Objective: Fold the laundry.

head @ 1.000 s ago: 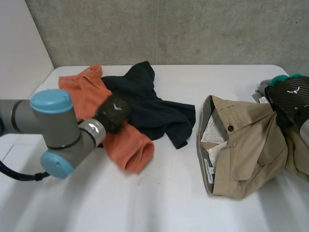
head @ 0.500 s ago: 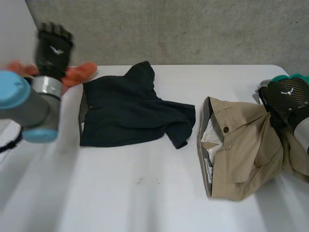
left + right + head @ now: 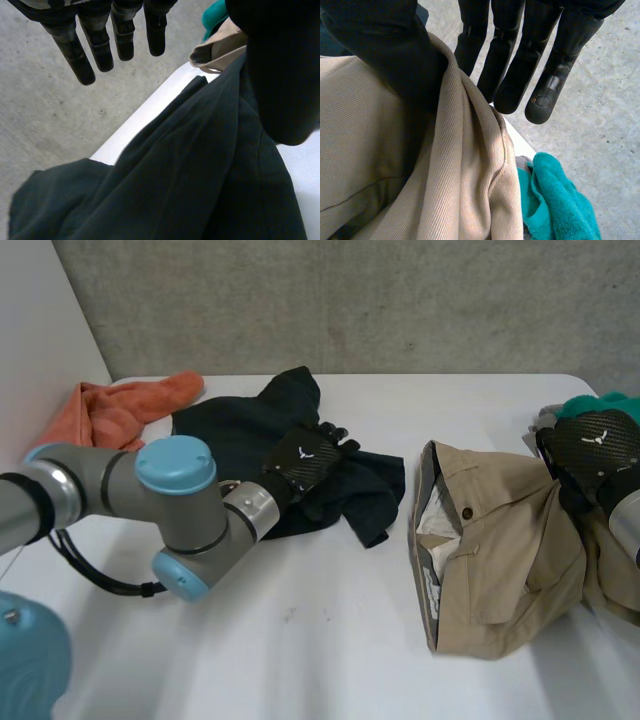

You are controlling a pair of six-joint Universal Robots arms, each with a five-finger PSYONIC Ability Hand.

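Laundry lies spread over the white surface (image 3: 330,640) in separate pieces. A dark garment (image 3: 230,430) is crumpled left of the middle, and the left hand (image 3: 303,458) rests over its right part, the left arm (image 3: 175,505) reaching in from the near left. In the left wrist view this hand (image 3: 100,45) has its fingers (image 3: 75,55) straight and spread apart above the garment (image 3: 175,190), with the thumb off to one side; nothing is clasped between them.

An orange towel (image 3: 120,410) lies bunched at the far left corner, just beside the dark garment.

Tan trousers (image 3: 500,560) lie folded on the right half of the surface, waistband open toward the middle, well apart from the left hand. The right hand (image 3: 595,445) sits on their far right edge. In the right wrist view a raised fold of the trousers (image 3: 370,165) stands between this hand's thumb (image 3: 390,45) and its straight fingers (image 3: 520,65), so the hand is clamped on that fold.

A teal cloth (image 3: 600,400) lies just behind the right hand at the surface's right edge, and it shows touching the trousers beyond the fingertips (image 3: 555,200). A grey wall (image 3: 350,300) stands behind the surface.
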